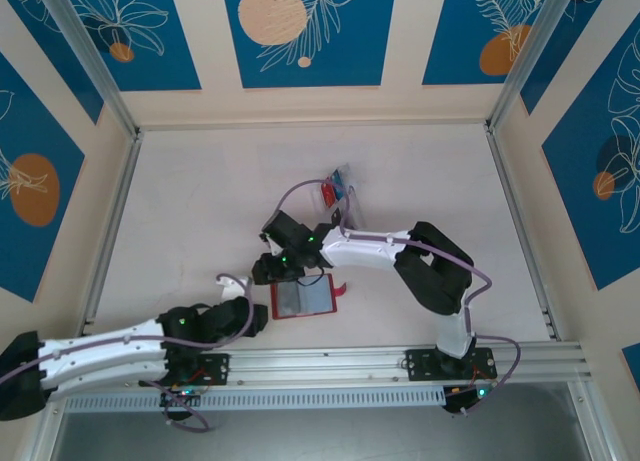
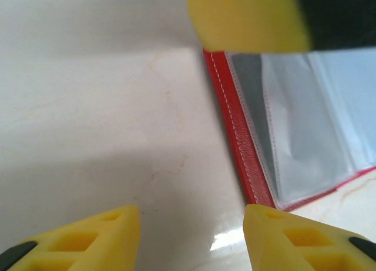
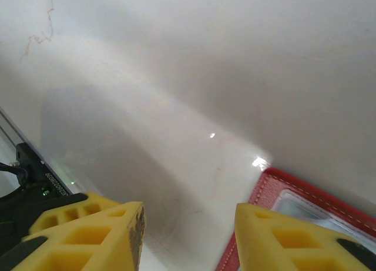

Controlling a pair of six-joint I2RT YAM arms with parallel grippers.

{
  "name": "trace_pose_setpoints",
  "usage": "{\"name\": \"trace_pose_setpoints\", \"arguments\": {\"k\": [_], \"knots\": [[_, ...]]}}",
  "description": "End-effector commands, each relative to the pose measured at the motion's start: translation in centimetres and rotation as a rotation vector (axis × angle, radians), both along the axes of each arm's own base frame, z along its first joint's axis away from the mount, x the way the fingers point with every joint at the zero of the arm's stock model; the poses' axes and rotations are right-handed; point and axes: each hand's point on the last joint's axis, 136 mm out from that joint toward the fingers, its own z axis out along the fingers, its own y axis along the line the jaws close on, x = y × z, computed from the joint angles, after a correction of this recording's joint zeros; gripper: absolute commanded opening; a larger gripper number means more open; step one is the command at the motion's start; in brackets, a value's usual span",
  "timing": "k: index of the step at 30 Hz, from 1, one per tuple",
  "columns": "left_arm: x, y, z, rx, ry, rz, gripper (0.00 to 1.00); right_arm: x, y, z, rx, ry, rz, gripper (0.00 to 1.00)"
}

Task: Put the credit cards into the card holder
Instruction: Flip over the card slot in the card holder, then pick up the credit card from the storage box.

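Pale cream desk point(image 1: 200, 201), faintly veined and glossy, with small glints of light on it in both wrist views. Fenced left, right and near by aluminium rails point(image 1: 110, 211). Beyond the rails, cream walls point(image 1: 210, 101) set with blue panels point(image 1: 300, 31) bearing orange discs and white leaf outlines.

In the near half of the desk, close to the middle: card holder point(image 1: 303, 298), lying open and flat, red stitched border around grey-blue clear pockets. Farther off, toward the desk's centre and well apart from the holder: credit cards point(image 1: 335, 188), red and blue showing, inside a clear tray point(image 1: 345, 176); too small to count.

Just left of the holder's left edge: left gripper point(image 2: 191, 224), jaws part open, nothing between the yellow fingers point(image 2: 88, 236). Low over bare desk.

By the holder's far left corner: right gripper point(image 3: 188, 218), likewise part open and holding nothing, red corner of the holder just beside its right finger. In the left wrist view, one yellow finger of it blurred at the holder's far left corner.
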Motion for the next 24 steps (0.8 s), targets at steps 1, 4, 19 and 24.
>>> {"name": "trace_pose_setpoints", "arguments": {"k": [1,4,19,24], "knots": [[-0.8,2.3,0.1,0.047,0.019,0.014,0.52,0.2,0.8,2.4,0.014,-0.059,0.043,0.46],[-0.5,1.5,1.6,0.027,-0.016,-0.025,0.57,1.5,-0.2,4.4,-0.002,-0.132,0.021,0.46],[2.9,-6.2,1.8,0.116,-0.02,-0.093,0.64,10.3,-17.3,8.1,-0.366,-0.361,-0.297,0.45],[3.1,-6.0,0.5,0.152,0.004,-0.085,0.63,12.6,-21.0,7.6,-0.447,-0.361,-0.365,0.42]]}}
